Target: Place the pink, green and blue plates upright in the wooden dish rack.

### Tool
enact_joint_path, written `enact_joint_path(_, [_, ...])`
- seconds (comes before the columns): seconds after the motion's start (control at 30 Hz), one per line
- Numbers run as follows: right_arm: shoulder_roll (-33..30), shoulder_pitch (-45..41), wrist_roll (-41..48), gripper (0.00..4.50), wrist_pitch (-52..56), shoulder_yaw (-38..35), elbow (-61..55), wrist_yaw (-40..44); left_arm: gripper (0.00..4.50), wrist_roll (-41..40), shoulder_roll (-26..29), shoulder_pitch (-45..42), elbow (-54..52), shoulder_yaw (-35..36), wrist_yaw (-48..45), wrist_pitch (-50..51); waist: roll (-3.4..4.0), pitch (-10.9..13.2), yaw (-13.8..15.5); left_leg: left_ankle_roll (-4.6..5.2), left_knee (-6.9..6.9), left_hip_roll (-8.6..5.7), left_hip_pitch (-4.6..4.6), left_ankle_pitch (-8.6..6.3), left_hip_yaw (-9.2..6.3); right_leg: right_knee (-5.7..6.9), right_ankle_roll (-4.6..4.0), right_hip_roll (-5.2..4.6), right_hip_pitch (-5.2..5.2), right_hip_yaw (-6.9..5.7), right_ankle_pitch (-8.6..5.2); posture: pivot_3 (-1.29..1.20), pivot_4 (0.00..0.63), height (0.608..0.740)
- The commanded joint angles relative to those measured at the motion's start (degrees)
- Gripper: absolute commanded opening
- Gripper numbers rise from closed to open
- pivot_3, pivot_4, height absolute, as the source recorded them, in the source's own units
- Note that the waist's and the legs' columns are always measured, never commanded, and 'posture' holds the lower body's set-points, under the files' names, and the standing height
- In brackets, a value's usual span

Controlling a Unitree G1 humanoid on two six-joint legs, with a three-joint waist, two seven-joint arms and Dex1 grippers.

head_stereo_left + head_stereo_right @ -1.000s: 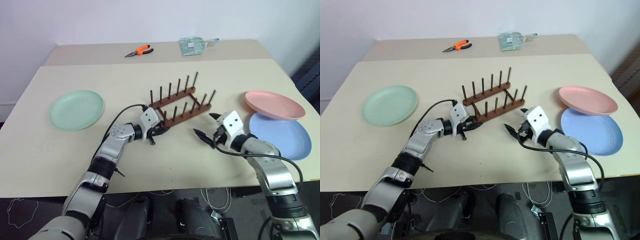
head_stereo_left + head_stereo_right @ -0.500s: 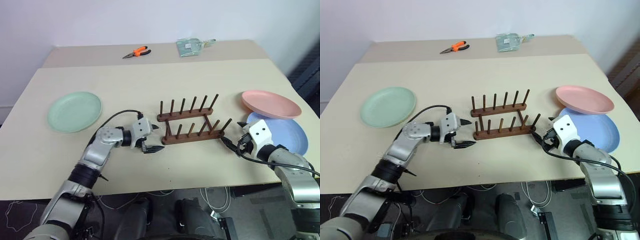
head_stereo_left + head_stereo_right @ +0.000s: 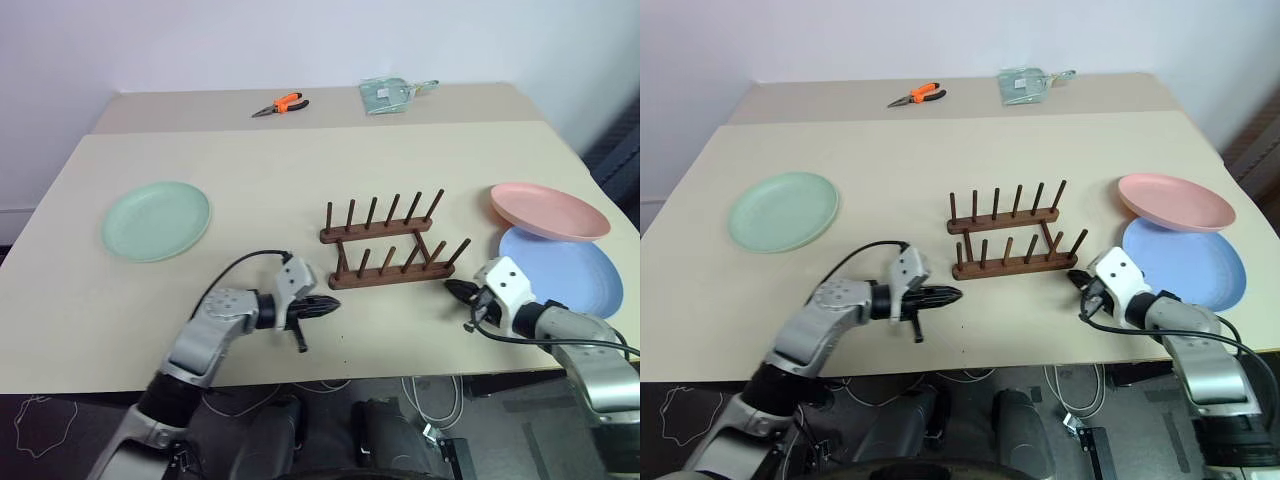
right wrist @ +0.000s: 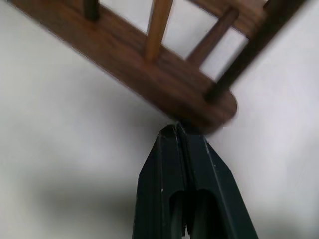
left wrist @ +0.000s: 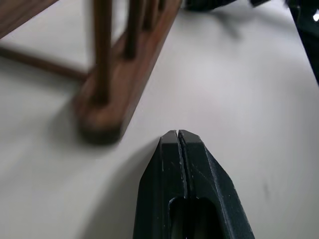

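the left end effector [image 3: 322,305] is pinched fully closed and empty, tip just short of the left end of the wooden dish rack [image 3: 390,245]. the right end effector [image 3: 457,291] is likewise closed on nothing, its tip at the rack's right end; touching or not, i cannot tell. the rack stands mid-worktop [image 3: 300,160], no plates in it. left of the rack, well apart, lies the green plate [image 3: 156,219]; right of it the pink plate [image 3: 548,209] overlaps the blue plate [image 3: 560,272].

risk: a closed tip nudging the light rack could skew or tip it, spoiling slot alignment.

a second ago both end effectors gaped wider and the rack sat diagonal; now it lies square.
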Motion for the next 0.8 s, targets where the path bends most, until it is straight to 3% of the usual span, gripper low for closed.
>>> enact_joint_path(0.03, [3.27,-4.14,-5.26,0.0,-1.61,3.82,3.44,-5.46,0.01,6.83,-3.72,-3.17,8.57,0.06,12.24,-2.02,-0.02,-0.05,-0.02,0.0,-0.01,0.0,0.03,0.0,0.0,-0.01,0.01,0.0,0.03,0.0,0.01,0.0,0.15,0.726])
enact_joint_path(0.23, [9.09,-12.63,-10.33,0.0,-3.31,7.34,10.78,-12.15,0.01,9.68,-7.26,-9.45,21.1,4.69,25.05,-6.14,-0.1,-0.2,-0.45,-0.01,-0.04,0.01,0.25,0.0,-0.01,0.0,0.15,0.06,0.18,-0.01,0.11,0.0,0.15,0.726])
enact_joint_path(0.5, [9.74,-19.9,-11.44,0.0,-5.62,6.89,17.76,-13.77,0.01,9.05,-6.96,-11.32,24.31,5.11,24.55,-9.65,-0.06,-0.23,-0.15,-0.03,-0.12,0.01,0.48,-0.07,0.0,-0.01,0.18,0.08,0.37,-0.03,0.16,0.0,0.15,0.726])
enact_joint_path(0.6, [6.16,-18.17,-10.68,0.81,-5.82,5.36,14.42,-10.88,0.0,8.56,-6.56,-10.02,21.95,4.89,23.27,-10.04,-0.05,-0.24,-0.14,-0.04,-0.12,0.01,0.48,-0.09,0.0,-0.01,0.18,0.08,0.37,-0.02,0.16,0.0,0.15,0.726])
enact_joint_path(0.7, [1.69,-15.75,-10.55,2.26,-6.19,3.12,9.76,-8.97,0.0,7.26,-6.33,-8.4,18.28,4.92,21.48,-10.25,-0.04,-0.24,-0.11,-0.03,-0.13,0.01,0.48,-0.11,0.0,-0.04,0.17,0.06,0.37,-0.03,0.15,0.0,0.15,0.726])
enact_joint_path(0.8, [-7.09,-11.92,-11.29,3.65,-6.92,-1.88,3.78,-5.73,0.0,5.31,-5.48,-6.09,12.41,5.0,18.14,-10.23,0.07,-0.2,-0.08,-0.04,-0.15,0.02,0.4,-0.14,-0.01,-0.08,0.17,0.06,0.33,-0.03,0.15,0.0,0.15,0.726])
